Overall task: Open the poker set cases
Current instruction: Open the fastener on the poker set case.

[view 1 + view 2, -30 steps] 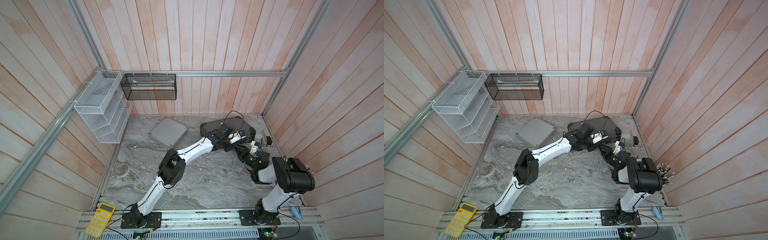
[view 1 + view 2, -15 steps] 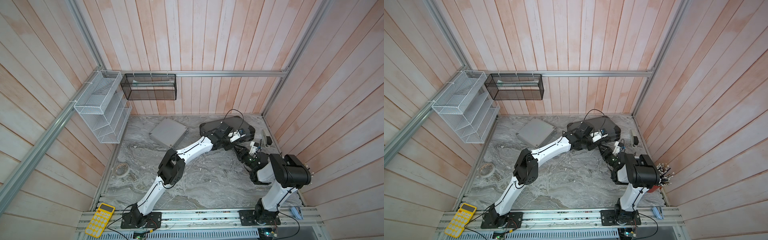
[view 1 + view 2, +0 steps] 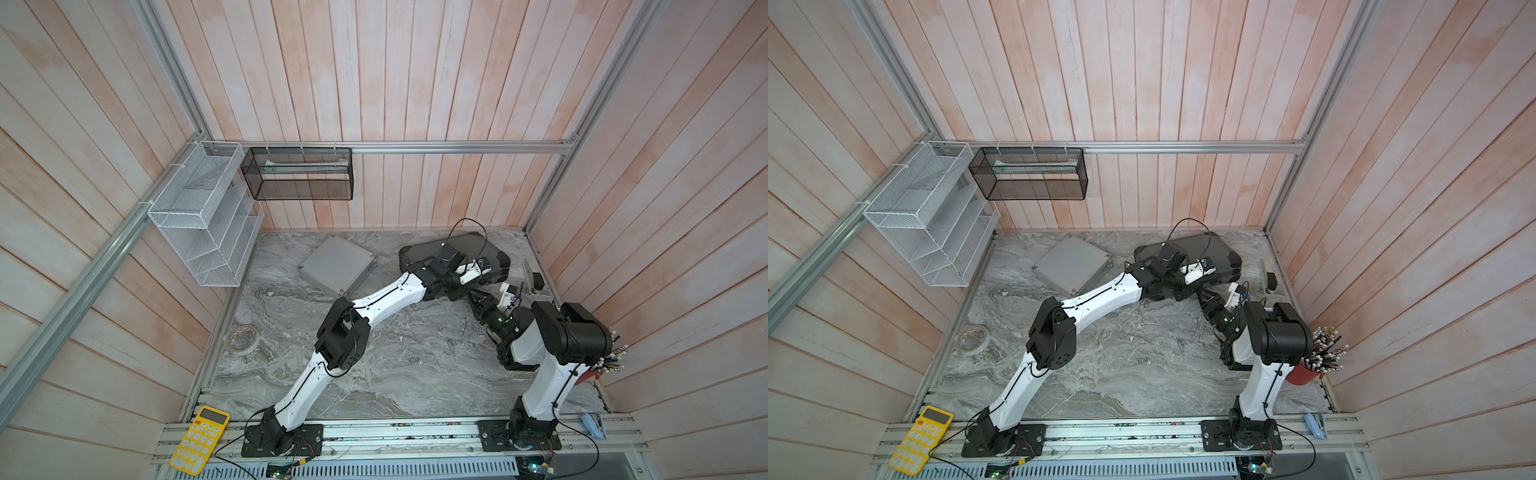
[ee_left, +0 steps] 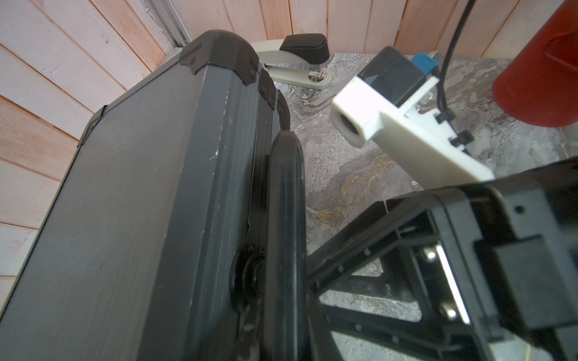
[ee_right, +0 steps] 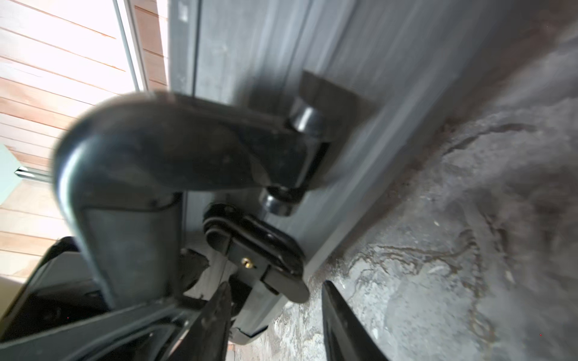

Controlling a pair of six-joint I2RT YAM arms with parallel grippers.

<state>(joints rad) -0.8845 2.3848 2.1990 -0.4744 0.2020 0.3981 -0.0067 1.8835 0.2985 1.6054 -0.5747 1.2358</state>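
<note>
Left claw (image 3: 456,291) tight on the handle (image 5: 150,150) of the dark grey case (image 4: 125,203) — right claw (image 5: 275,312) part-open astride its black latch (image 5: 256,247).

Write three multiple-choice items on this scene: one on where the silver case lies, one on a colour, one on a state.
1. Where is the ribbed silver aluminium case?
A. Hanging on the wall.
B. On the grey marble tabletop, beside the dark grey case with black corners.
C. Held up in the air.

2. What colour is the pocket calculator?
A. Yellow.
B. Blue.
C. Red.

3. What state is the silver case in?
A. Open, with its lining showing.
B. Standing on edge.
C. Shut and lying flat.

Answers:
1 B: both top views show it on the marble, apart from the dark case.
2 A: its body is yellow.
3 C: only its ribbed lid shows, and no lining.
</note>
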